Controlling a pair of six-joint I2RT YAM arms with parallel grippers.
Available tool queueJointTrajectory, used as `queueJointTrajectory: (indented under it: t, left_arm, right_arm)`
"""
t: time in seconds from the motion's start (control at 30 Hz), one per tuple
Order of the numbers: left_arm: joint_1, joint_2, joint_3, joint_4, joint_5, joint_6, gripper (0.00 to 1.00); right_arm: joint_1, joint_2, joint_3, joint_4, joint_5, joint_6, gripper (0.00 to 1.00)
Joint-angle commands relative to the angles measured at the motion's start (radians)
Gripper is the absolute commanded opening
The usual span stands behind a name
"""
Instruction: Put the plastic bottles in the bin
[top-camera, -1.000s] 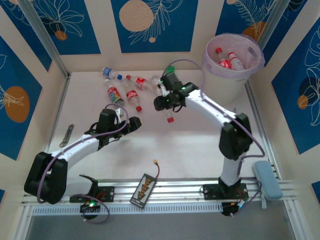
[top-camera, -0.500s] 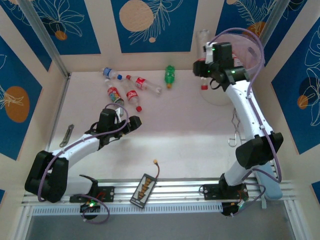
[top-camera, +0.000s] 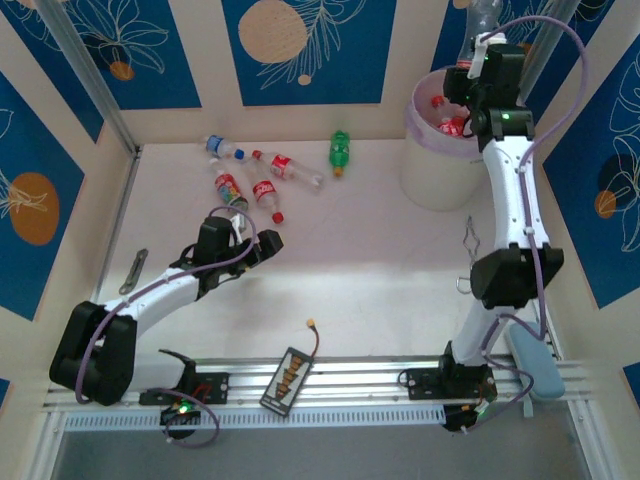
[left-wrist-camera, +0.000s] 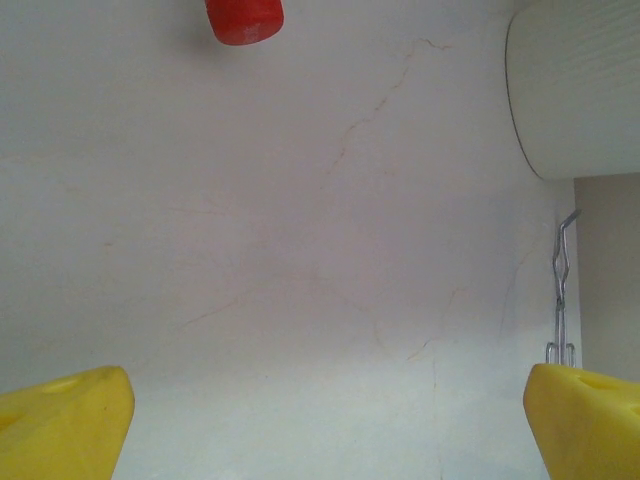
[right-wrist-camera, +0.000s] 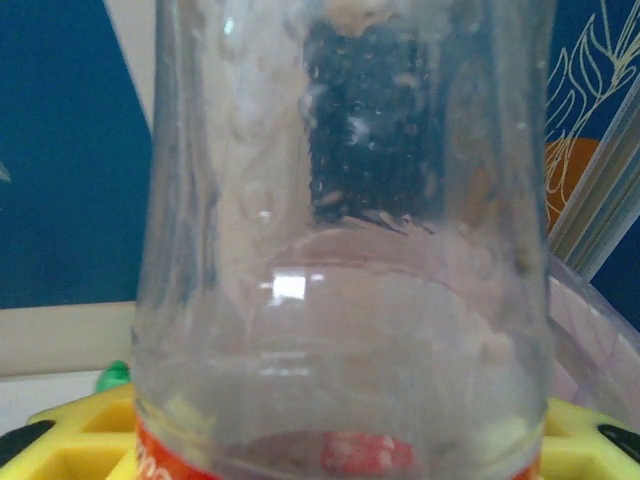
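White table (top-camera: 380, 270), blue leaf panels (top-camera: 300, 60) behind. Right gripper (top-camera: 480, 62) up from mid-table to over the bin (top-camera: 425, 165) within the last second, clamped on a clear red-label bottle (top-camera: 483, 18); ready to drop, one fewer on the table. Left gripper (top-camera: 262, 243) unmoved, wide open, empty, near the bottle cluster (top-camera: 262, 188); green bottle (top-camera: 340, 150) loose near the back wall. Held bottle's cap end cut off in the wrist view; bin contents partly blocked by the arm (top-camera: 515, 190), count unclear.

Bright, even light; soft shadows on the tabletop (top-camera: 380, 260). Bottle (right-wrist-camera: 340, 250) between the right fingers (right-wrist-camera: 60, 440) blurred, with a small glare patch; left fingers (left-wrist-camera: 60, 420) out of focus.
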Motion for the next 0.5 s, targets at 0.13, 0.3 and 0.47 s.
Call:
queueJointTrajectory:
  t: [0.13,0.3,0.47]
  left_arm:
    - [0.000,-0.009,0.028,0.005,-0.005,-0.013,1.00]
    - [0.001,-0.002,0.039,0.001,-0.010,-0.009,1.00]
    - [-0.002,0.017,0.044,0.014,0.000,-0.010,1.00]
  right_arm:
    - [-0.019,0.138,0.083,0.000,0.056,-0.081,0.47]
    - [-0.041,0.172,0.074,-0.034,0.012,-0.059,0.47]
    - [-0.058,0.180,0.029,-0.034,-0.017,-0.016,0.48]
